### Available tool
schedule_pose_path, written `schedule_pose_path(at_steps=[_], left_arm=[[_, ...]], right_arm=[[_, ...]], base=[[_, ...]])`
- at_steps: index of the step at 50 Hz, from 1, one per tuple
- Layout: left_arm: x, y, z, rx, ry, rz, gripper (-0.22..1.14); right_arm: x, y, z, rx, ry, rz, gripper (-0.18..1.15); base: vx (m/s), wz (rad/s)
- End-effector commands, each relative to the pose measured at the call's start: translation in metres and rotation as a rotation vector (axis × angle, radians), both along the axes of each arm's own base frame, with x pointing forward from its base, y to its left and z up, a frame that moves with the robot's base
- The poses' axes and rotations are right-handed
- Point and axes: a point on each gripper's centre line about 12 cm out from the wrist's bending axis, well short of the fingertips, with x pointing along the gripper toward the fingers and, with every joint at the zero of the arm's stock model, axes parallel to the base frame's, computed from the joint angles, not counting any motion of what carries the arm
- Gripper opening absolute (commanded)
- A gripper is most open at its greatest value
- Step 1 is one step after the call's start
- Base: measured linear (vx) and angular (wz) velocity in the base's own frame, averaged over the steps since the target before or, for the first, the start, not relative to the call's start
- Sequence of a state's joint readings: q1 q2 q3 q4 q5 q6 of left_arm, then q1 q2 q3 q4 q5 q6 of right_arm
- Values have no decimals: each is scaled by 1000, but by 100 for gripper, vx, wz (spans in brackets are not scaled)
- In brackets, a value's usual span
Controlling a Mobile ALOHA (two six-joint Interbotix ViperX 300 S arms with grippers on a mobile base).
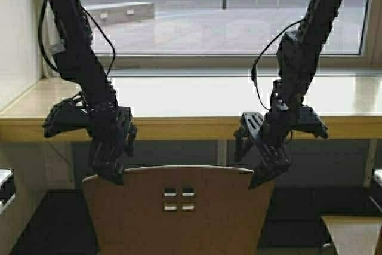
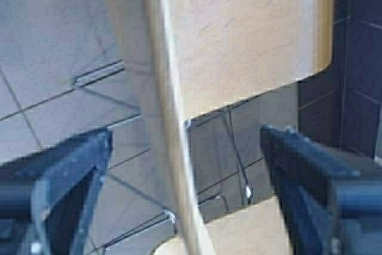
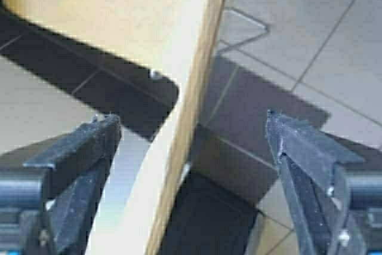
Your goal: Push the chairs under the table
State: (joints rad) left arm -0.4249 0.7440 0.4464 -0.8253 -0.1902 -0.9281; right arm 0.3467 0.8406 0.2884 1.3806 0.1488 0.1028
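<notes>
A tan plywood chair (image 1: 179, 213) with four small square cutouts stands in front of the long pale wood table (image 1: 197, 103), its backrest at the bottom centre of the high view. My left gripper (image 1: 110, 171) is open and straddles the top left corner of the backrest, whose edge (image 2: 173, 147) runs between the fingers (image 2: 71, 171). My right gripper (image 1: 262, 174) is open and straddles the top right corner, whose edge (image 3: 191, 135) runs between its fingers (image 3: 304, 153). The seat and thin metal legs (image 2: 236, 153) show below.
A large window (image 1: 227, 10) runs behind the table. A white wall (image 1: 15, 28) stands at the left. Another tan chair's part (image 1: 352, 231) shows at the bottom right. The floor is tiled (image 3: 334, 40), darker under the table.
</notes>
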Motion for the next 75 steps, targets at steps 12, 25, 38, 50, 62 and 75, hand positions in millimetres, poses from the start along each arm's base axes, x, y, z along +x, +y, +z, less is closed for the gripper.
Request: schedule_pose_path(at_steps=[12,25,38,50,62,75], left_arm=[[22,-8,-26,-5,-14,7,102],[25,-7,-38,-1,-7,11,87],[25,-5,-41,0,-1,14,21],[28,-6,-37,0,-11,6,2],[28,-5,-38,2,-7,4,3],[25,-4,-40,6,-2,1,3]], right_arm=[[26,13,-34,50,-1,18,103],[30,15,-46,43,-4,40,94],[27,15,-49,41,4,47,30],[23,15,-51,52,20,60,3],[16,14,-58,56,45,67,4],[8,14,-67,58,72,96,4]], base=[[1,0],[2,1],[4,2],[7,0],[12,1],[20,4]])
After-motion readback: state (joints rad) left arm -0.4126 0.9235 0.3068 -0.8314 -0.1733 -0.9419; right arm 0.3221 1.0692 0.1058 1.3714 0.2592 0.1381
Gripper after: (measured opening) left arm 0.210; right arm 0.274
